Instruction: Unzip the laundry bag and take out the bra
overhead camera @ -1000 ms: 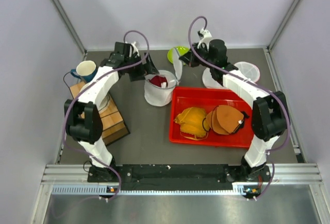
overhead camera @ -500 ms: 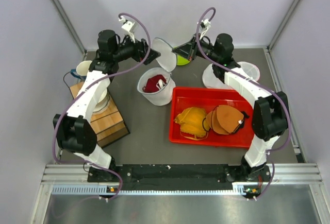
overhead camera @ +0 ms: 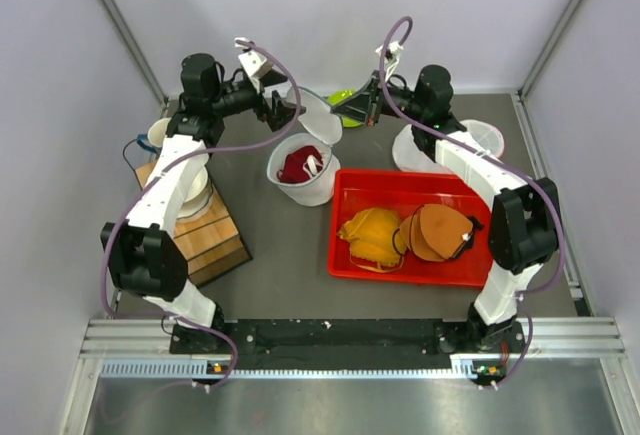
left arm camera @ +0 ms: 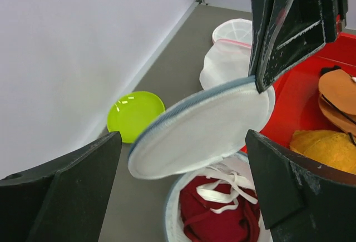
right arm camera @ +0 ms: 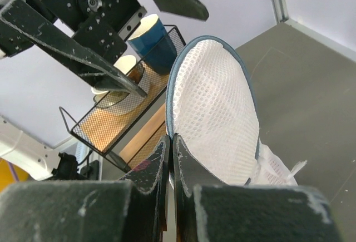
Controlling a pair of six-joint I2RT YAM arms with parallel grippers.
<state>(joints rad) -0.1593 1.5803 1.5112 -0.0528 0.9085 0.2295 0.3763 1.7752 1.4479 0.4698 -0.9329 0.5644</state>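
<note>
Far left, a blue mug (overhead camera: pixel 163 137) sits in a wire basket (right arm camera: pixel 100 121), well to the left of the left gripper (overhead camera: pixel 280 107). That gripper hangs with its jaws spread wide, nothing clamped.

Between those jaws in the left wrist view is the round mesh flap (left arm camera: pixel 203 128), grey zip running round its rim, tilted up off the bag (overhead camera: pixel 300 183). Its rim runs close by the left jaws, and from overhead I can't quite tell whether they brush it.

Under the flap the bag stands upright with its mouth open. The bra (left arm camera: pixel 214 211) is right there inside, dark red with white straps on top, below the left jaws.

Beyond the flap, a lime-green plate (left arm camera: pixel 135 114) lies on the table, past both sets of fingertips.

Now the right gripper (right arm camera: pixel 170 142): jaws pressed together, pinching the flap by its zip edge, so the mesh slopes down from its fingertips to the bag.

To the right and nearer than those jaws, a red tray (overhead camera: pixel 352 255) holds orange and brown garments (overhead camera: pixel 405 233). A second bag (left arm camera: pixel 233 58), white mesh, sits behind the tray, under the right arm.
</note>
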